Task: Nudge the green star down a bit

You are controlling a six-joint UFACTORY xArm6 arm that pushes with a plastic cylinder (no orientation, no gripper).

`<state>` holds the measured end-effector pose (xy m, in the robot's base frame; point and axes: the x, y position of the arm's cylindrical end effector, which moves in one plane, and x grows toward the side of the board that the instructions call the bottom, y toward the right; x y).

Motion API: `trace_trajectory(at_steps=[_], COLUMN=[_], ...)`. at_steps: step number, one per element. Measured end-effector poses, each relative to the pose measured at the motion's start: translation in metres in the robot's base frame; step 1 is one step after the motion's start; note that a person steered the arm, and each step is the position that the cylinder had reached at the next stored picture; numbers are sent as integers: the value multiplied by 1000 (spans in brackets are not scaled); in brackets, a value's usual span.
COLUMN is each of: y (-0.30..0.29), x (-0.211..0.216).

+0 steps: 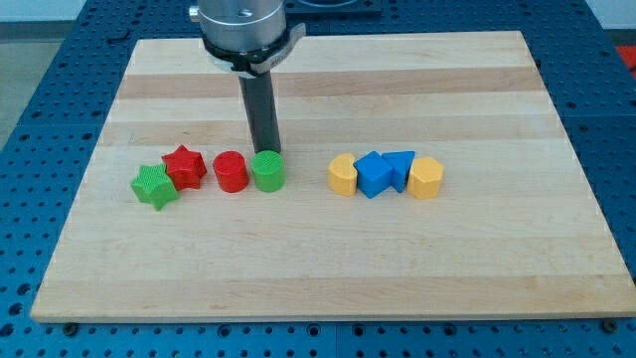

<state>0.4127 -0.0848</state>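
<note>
Camera view: my tip [265, 151] behind green cylinder [268, 171]

We see a small green star [155, 186] lying flat on the light wooden board, in the left part of the frame, a little below mid-height. Its top face is ridged and its points are rounded. It is the leftmost piece in a row of blocks, touching a red star [185, 166] at its upper right.
</note>
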Motion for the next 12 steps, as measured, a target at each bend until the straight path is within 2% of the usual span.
trace_trajectory(at_steps=[1, 2, 3, 5, 9, 12], y=[-20, -71, -107, -215, -199, -167], x=[-44, -57, -49, -9, 35, 31])
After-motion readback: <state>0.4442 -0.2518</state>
